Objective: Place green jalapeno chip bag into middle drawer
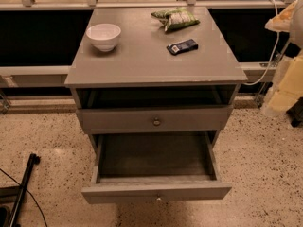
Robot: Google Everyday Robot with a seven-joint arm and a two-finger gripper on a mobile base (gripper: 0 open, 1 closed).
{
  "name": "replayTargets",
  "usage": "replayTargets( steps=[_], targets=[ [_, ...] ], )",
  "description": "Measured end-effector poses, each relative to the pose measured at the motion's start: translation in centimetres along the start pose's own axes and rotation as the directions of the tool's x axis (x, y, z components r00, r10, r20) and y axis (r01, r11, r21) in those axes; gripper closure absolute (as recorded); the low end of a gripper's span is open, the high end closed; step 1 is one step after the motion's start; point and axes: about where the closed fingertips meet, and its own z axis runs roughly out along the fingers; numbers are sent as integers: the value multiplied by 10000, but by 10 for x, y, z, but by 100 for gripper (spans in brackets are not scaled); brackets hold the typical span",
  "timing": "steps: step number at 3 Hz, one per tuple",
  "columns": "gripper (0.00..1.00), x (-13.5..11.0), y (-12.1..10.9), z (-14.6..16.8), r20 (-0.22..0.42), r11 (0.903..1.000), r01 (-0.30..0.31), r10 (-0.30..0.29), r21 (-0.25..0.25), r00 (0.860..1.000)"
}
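The green jalapeno chip bag (175, 18) lies flat on the back part of the grey cabinet top (142, 60). The middle drawer (156, 191) is pulled out towards me, and its dark grey inside holds nothing. The matching drawer front (156, 121) one tier above is closed. My gripper (286, 19) is a pale shape at the top right edge of the camera view. It is to the right of the cabinet, apart from the bag and not touching anything on the top.
A white bowl (103, 35) stands on the left of the cabinet top. A small dark blue-black packet (182, 46) lies just in front of the bag. A white cable (272, 41) and pale arm parts (289, 84) are at the right. A black stand (21, 188) is on the speckled floor at the left.
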Motion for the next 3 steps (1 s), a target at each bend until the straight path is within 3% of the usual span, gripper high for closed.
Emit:
replayTargets(
  steps=[1, 2, 3],
  targets=[
    [0, 0, 0, 0, 1, 10000, 1, -1, 0, 10000],
    [0, -30, -20, 26, 599, 9982, 602, -598, -45, 9964],
    [0, -74, -64, 66, 1375, 9887, 1494, -1500, 145, 9791]
  ],
)
